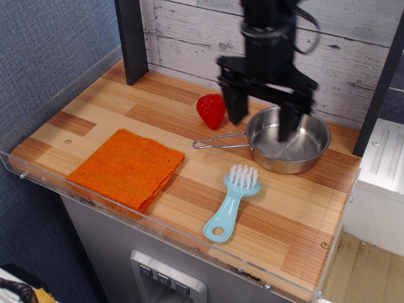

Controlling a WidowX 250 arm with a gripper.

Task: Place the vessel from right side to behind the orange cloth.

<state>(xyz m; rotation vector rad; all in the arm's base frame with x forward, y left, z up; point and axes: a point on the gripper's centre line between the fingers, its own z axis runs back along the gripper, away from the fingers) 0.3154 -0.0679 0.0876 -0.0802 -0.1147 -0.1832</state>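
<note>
Pan (297,146): round, shiny steel, wire-loop handle, set on striped wooden table (113,104); whitewashed plank wall behind. Pincer (262,120) spread wide above.

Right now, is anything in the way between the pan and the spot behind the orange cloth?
Yes, the strawberry sits between the pan and the bare wood behind the orange cloth. The open gripper hangs over the pan's left rim with nothing between them.

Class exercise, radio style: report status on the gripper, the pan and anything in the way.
Gripper open, over pan's left rim. Pan on the table at right, not gripped. Strawberry sits between pan and the spot behind the cloth.
</note>
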